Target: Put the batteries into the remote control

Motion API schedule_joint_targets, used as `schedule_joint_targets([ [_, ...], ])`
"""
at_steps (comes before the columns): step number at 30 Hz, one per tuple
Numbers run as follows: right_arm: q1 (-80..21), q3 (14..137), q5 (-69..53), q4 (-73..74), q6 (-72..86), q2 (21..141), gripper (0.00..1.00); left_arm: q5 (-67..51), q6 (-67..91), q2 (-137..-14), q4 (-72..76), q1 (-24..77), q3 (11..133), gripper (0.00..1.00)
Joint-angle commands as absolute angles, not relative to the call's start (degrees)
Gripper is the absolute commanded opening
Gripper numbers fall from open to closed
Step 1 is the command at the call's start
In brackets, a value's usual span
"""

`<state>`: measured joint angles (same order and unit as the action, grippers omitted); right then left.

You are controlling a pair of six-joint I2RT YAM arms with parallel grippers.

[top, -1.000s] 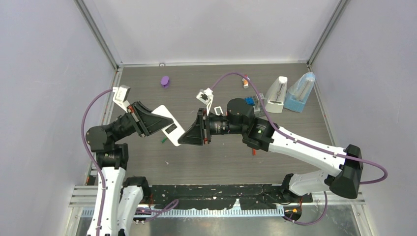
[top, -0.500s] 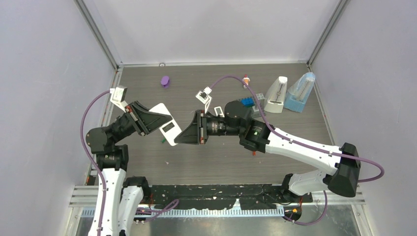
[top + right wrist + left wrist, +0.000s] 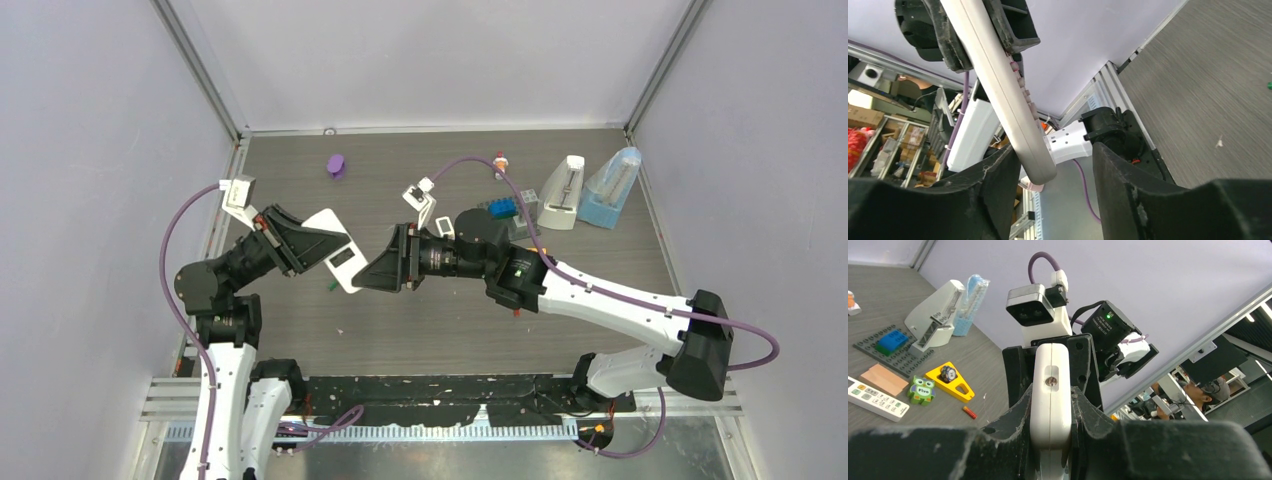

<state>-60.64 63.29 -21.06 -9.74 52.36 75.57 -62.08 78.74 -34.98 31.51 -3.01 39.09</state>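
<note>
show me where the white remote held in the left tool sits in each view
Top external: the white remote is just left of centre, tilted.
Left wrist: dead centre, seen end-on and clamped on both sides.
Right wrist: a pale bar slanting from the top left down to the middle.
Shared landmark: the left tool gripping it shows in all three views.
</note>
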Motion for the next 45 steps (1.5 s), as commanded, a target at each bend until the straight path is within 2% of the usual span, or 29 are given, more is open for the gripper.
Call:
schedule_joint_targets([
  [1, -59.0, 62.6, -10.3, -8.6, 46.6, 74.0, 0.61, -67.7, 80.8, -33.4, 35.2, -1.9, 42.1, 0.0],
  [7, -59.0, 64.8, -11.1, -6.2, 41.2, 73.9, 0.71, -69.4, 82.5, -34.9, 33.2, -1.9, 43.0, 0.0],
  [15, -59.0, 66.8, -16.3, -8.7, 35.5, 75.5, 0.71, -70.9, 84.9, -35.9, 34.9, -1.9, 43.0, 0.0],
  [21, -59.0, 67.5, -17.9, -12.0, 37.3, 77.2, 0.57, -71.0, 86.2, -35.8, 36.6, -1.9, 42.1, 0.0],
  [26, -59.0, 67.3, -20.6, -14.0, 39.5, 78.5, 0.52, -70.8, 86.4, -36.0, 36.9, -1.9, 41.9, 0.0],
  [29, -59.1, 66.8, -21.3, -15.2, 39.9, 78.6, 0.43, -70.8, 86.5, -36.1, 36.9, -1.9, 41.8, 0.0],
  [33, -59.1, 67.0, -21.5, -15.4, 40.4, 78.6, 0.26, -70.7, 86.4, -36.2, 36.9, -1.9, 41.7, 0.0],
  [35, -59.0, 67.0, -21.5, -15.6, 40.8, 78.5, 0.18, -70.7, 86.4, -36.4, 36.9, -1.9, 41.6, 0.07],
  [37, -59.0, 66.8, -20.9, -15.5, 40.9, 78.3, 0.09, -70.4, 86.1, -36.5, 36.8, -1.9, 41.4, 0.19],
  [42, -59.1, 66.3, -17.4, -13.5, 39.5, 76.2, 0.05, -69.2, 82.5, -36.1, 33.5, -1.9, 40.9, 0.63],
  [45, -59.1, 66.3, -15.0, -11.2, 37.8, 75.0, 0.05, -67.2, 72.8, -34.9, 19.5, -2.0, 42.6, 0.85],
])
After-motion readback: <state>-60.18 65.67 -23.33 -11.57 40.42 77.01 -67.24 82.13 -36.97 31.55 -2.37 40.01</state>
